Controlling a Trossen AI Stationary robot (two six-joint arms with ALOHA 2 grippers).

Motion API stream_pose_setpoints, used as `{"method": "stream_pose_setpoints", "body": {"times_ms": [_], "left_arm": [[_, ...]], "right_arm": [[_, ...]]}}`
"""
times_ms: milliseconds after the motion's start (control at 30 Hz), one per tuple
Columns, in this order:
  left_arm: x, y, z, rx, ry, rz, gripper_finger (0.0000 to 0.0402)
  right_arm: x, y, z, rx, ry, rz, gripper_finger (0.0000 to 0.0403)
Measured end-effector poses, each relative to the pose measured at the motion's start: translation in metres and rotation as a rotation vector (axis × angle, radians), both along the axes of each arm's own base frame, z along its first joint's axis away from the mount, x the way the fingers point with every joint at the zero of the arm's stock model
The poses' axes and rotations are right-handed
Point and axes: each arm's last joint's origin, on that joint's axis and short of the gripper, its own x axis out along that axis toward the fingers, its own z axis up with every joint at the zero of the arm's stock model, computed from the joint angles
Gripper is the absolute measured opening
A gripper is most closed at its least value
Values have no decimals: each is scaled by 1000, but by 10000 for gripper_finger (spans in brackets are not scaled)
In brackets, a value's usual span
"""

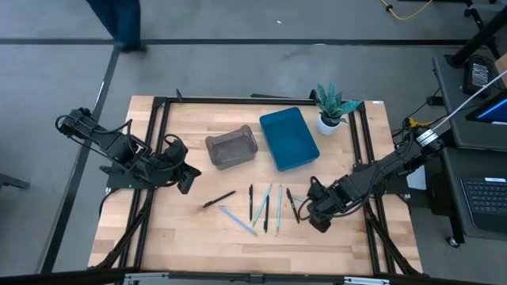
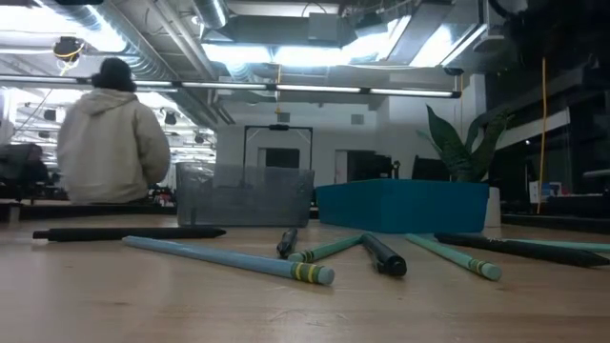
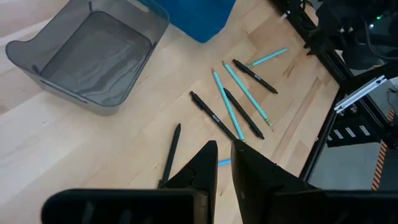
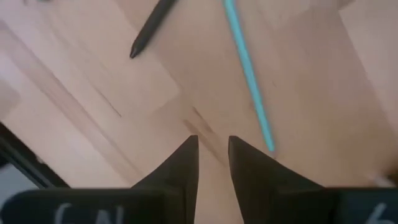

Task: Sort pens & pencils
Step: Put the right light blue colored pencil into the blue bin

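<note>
Several thin black and light blue sticks lie flat on the wooden table in a loose row: a black one (image 1: 218, 199), a light blue one (image 1: 238, 219), more black and blue ones around (image 1: 266, 207), and a black one (image 1: 293, 204) at the right end. My right gripper (image 1: 315, 215) (image 4: 211, 142) hovers just right of that row, open by a narrow gap. Before it lie a blue stick (image 4: 249, 68) and a black stick (image 4: 149, 31). My left gripper (image 1: 188, 178) (image 3: 224, 149) waits left of the row, also narrowly open, touching nothing.
A grey translucent bin (image 1: 231, 147) and a blue bin (image 1: 287, 138) stand behind the sticks. A green spiky plant in a white pot (image 1: 331, 111) stands at the far right corner. A black frame rail (image 1: 158, 158) runs along the table's sides. A person (image 2: 110, 133) stands beyond the table.
</note>
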Motion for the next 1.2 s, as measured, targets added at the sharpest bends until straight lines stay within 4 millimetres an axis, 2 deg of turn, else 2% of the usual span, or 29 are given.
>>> {"method": "stream_pose_setpoints", "body": {"times_ms": [167, 367, 533, 867, 1033, 1200], "left_arm": [[0, 0, 0, 0, 0, 0, 41], [0, 0, 0, 0, -1, 1, 41], [0, 0, 0, -4, -2, 4, 41], [0, 0, 0, -13, -3, 15, 41], [0, 0, 0, -13, -4, 15, 41], [0, 0, 0, -13, -3, 15, 41]], "right_arm": [[1, -1, 0, -50, -35, 136, 90], [1, -4, -6, -98, -62, 210, 90], [-2, -5, -25, -74, -72, 214, 90], [-6, -7, -47, -33, -92, 219, 90], [-7, -7, -50, -6, -89, 222, 94], [-7, -7, -50, -13, -93, 224, 121]]}}
